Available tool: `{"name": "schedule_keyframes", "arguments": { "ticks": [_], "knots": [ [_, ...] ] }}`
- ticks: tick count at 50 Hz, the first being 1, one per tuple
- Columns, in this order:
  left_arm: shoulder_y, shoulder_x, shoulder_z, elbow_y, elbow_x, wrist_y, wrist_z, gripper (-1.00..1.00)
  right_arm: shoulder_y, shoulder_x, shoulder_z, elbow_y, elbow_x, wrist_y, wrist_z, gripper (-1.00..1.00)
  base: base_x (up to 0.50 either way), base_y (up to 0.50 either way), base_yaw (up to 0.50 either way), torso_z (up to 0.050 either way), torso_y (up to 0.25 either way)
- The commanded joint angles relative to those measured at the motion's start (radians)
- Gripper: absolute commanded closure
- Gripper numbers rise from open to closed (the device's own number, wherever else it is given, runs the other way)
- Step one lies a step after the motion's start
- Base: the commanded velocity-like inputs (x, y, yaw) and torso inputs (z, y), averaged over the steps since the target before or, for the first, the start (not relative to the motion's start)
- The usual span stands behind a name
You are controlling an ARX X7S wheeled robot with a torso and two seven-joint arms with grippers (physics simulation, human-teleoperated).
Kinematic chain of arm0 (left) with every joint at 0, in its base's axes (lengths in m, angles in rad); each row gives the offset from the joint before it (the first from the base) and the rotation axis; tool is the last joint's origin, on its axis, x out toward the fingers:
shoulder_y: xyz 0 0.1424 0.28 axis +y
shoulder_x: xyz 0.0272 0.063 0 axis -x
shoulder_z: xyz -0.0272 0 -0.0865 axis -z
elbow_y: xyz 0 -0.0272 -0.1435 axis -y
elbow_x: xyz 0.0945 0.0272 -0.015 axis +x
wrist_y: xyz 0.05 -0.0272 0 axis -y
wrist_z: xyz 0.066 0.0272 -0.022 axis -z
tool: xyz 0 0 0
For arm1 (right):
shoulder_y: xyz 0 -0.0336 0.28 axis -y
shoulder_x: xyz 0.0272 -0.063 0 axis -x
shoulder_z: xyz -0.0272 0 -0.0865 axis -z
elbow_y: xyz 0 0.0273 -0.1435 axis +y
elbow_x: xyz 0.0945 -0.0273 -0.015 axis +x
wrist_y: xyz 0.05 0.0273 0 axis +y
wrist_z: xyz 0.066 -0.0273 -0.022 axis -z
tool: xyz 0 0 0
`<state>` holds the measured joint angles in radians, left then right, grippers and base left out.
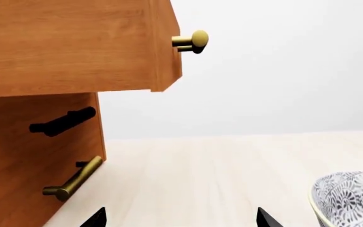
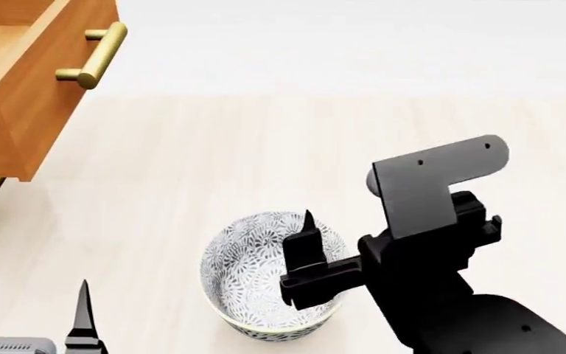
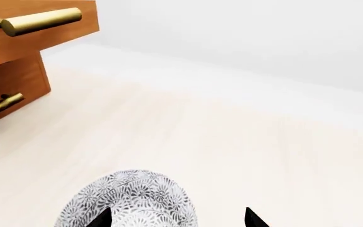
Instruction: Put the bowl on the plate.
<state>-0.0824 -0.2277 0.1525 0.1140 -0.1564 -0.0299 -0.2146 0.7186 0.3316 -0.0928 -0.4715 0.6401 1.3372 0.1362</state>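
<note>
Small white bowl with grey floral pattern (image 2: 271, 276) on pale wooden tabletop (image 2: 263, 162) | right gripper (image 2: 308, 240) directly above its rim, jaws spread, empty | left gripper (image 2: 32, 310) farther, open, empty | plate unseen

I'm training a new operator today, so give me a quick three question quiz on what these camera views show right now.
1. True or false: the bowl sits on the plate.
2. Which gripper is over the bowl? A) left gripper B) right gripper C) neither
3. Fill in: the open drawer has a ____-coloured bar handle.

Key:
1. False: the bowl rests on the bare tabletop, and no plate shows in any view.
2. B: its fingers straddle the bowl's right rim, one inside.
3. Brass.
</note>
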Motion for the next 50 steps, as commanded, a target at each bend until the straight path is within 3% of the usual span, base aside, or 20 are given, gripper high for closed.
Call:
{"name": "schedule_keyframes", "arguments": {
  "ticks": [1,10,20,50],
  "knots": [
    [0.0,-0.005,0.003,0.012,-0.005,-0.007,-0.009,-1.0,0.19,-0.002,-0.077,0.081,0.047,0.157,-0.017,-1.0,0.0,0.0,0.0,0.0,0.0],
    [0.004,-0.011,0.004,0.021,-0.007,-0.008,-0.015,-1.0,0.282,-0.009,-0.139,0.166,0.057,0.175,-0.034,-1.0,0.0,0.0,0.0,0.0,0.0],
    [0.0,-0.015,0.007,0.014,-0.012,-0.006,-0.019,-1.0,0.316,-0.01,-0.311,0.227,0.053,0.176,-0.059,-1.0,0.0,0.0,0.0,0.0,0.0],
    [-0.007,-0.028,0.018,0.018,-0.023,-0.013,-0.031,-1.0,0.401,-0.035,-0.479,0.311,0.128,0.175,-0.055,-1.0,0.0,0.0,0.0,0.0,0.0]
  ]
}}
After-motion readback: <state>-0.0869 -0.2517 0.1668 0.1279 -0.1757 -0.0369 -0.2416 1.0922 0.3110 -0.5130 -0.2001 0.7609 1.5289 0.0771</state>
